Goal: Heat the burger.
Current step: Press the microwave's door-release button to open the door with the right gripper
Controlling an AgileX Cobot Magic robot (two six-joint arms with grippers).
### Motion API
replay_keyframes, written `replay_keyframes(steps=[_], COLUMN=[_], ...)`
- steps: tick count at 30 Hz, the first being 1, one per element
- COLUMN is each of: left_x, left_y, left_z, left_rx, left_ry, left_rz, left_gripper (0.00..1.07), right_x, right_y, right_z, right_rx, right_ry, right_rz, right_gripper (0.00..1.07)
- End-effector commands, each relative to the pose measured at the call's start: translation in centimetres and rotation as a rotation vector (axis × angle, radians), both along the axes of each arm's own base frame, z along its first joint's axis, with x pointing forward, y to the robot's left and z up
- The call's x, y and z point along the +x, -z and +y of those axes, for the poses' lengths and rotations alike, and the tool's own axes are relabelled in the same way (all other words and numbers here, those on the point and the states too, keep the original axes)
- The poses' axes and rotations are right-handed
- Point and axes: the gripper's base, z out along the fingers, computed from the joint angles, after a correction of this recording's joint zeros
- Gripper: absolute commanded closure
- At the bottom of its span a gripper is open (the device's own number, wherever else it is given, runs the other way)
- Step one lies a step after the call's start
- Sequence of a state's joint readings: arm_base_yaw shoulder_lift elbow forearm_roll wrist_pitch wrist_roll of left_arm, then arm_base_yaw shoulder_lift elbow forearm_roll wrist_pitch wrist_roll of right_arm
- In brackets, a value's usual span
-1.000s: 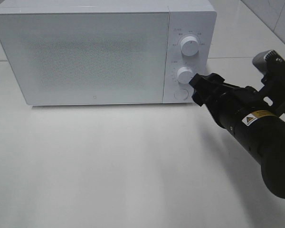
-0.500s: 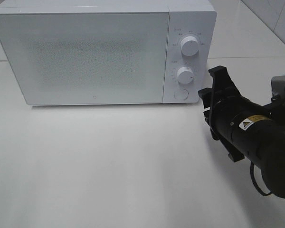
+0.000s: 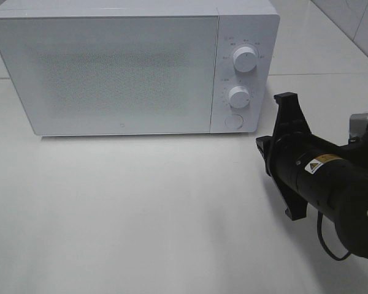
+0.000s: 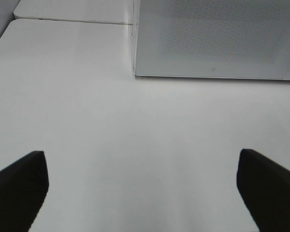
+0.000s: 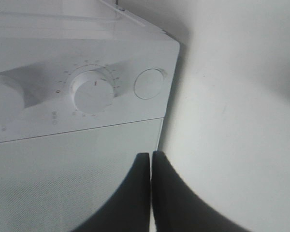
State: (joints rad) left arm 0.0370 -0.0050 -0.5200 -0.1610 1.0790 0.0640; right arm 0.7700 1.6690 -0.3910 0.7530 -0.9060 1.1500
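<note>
Microwave oven (image 3: 122, 67), white, fills the upper left of the high view on a white table (image 3: 141, 214). Its door is closed, with two dials (image 3: 245, 59) and a round button (image 3: 233, 122) on its right panel. At lower right the right gripper (image 5: 151, 157) has its fingers pressed together, apparently on nothing, near the oven's front corner. The left gripper (image 4: 141, 154) stands spread wide over the table. The burger shows in no view; the speckled door hides the inside.

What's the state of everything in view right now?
Microwave door: closed.
Lower knob: no tool on it.
Left tool: open, empty, over the table.
Right tool: shut, empty, touching nothing.
Burger: not in view.
</note>
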Motion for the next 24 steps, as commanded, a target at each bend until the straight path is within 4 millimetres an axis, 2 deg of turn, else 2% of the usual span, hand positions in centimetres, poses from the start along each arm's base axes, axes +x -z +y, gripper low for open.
replay_keyframes(steps=[1, 5, 16, 24], left_x=[0.0, 0.0, 0.0, 0.0], left_y=[0.0, 0.0, 0.0, 0.0], left_z=[-0.1, -0.1, -0.1, -0.1], left_rx=[-0.008, -0.008, -0.008, -0.008], left_ry=[-0.001, -0.001, -0.001, -0.001], left_rz=[-0.011, -0.011, -0.011, -0.011], left_gripper=[0.09, 0.09, 0.09, 0.09], right_x=[0.1, 0.5, 2.6, 5.4], right_y=[0.5, 1.5, 2.1, 2.7], right_z=[0.3, 0.6, 2.2, 2.1], right_rx=[0.029, 0.063, 0.072, 0.09], right_ry=[0.014, 0.047, 0.058, 0.1], right_rz=[0.019, 0.043, 0.028, 0.023], right_gripper=[1.07, 1.07, 1.07, 1.07])
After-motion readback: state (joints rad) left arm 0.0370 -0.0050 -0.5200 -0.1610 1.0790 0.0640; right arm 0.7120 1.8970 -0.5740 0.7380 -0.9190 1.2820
